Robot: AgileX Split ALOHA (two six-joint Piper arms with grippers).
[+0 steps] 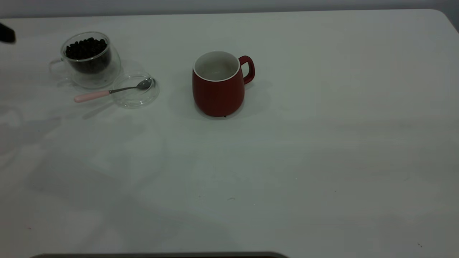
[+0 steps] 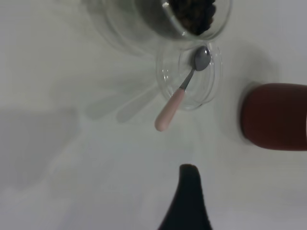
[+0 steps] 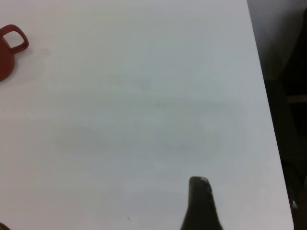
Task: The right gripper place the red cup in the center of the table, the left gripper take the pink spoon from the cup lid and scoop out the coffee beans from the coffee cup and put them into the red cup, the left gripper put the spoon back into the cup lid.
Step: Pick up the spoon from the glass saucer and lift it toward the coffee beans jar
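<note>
Hovering above the table [image 1: 322, 143], short of the pink spoon [image 2: 178, 98]: left hand [image 2: 188, 201], touching nothing, opening unclear.

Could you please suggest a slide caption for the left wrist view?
Left tool hangs above the table, short of the pink spoon resting across the cup lid.

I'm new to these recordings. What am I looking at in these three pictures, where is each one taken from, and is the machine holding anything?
This is a two-arm robot at a white table. The wide picture comes from an outside camera looking down on the table from the robot's side; the other two come from cameras on each arm's wrist. On the table stand a red cup, empty inside, and a clear coffee cup filled with coffee beans. Beside the coffee cup lies a glass cup lid with a pink spoon resting across it. The left pincer hangs above the table near the spoon; the right pincer is off to the right of the red cup. Neither holds anything.
</note>
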